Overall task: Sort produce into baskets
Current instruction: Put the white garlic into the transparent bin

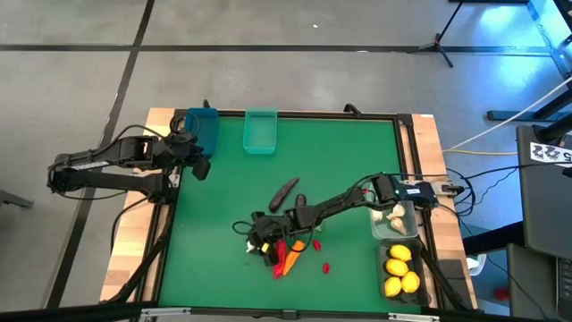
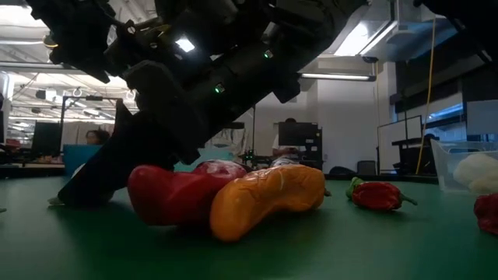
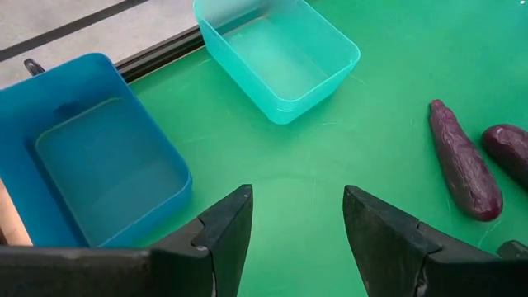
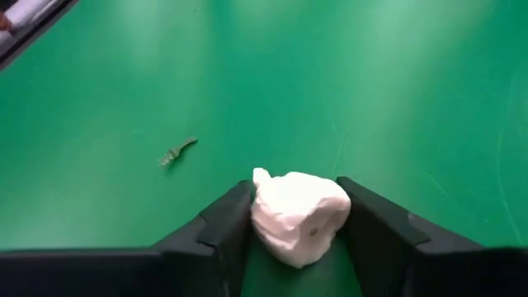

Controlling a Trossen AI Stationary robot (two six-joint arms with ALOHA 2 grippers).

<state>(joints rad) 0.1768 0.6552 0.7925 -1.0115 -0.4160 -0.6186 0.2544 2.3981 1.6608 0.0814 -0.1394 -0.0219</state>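
Observation:
My right gripper [image 4: 297, 191] reaches to the table's middle near side [image 1: 254, 236] and is shut on a cream-white garlic bulb [image 4: 299, 216]. Just right of it lie an orange pepper [image 2: 268, 198] and a red pepper [image 2: 175, 194] side by side on the mat. A smaller red chili [image 2: 377, 194] lies apart. Two dark purple eggplants [image 3: 464, 161] lie on the mat at mid-table. A tiny green bit [image 4: 177, 152] lies ahead of the right fingers. My left gripper [image 3: 297, 206] hangs open above the far left, near the blue basket [image 3: 99, 165] and the teal basket [image 3: 280, 54]. My right gripper pinches the garlic bulb by its two opposite sides [image 4: 262, 210] between the two fingers. The fingers [image 4: 371, 223] slant down at it from the table's right side. I cannot tell whether the bulb is on the mat or lifted off it.
A clear basket [image 1: 407, 211] holding garlic and a dark basket [image 1: 384, 268] holding lemons stand at the table's right edge. One more small red chili lies near the front. Bare green mat stretches across the left half of the table.

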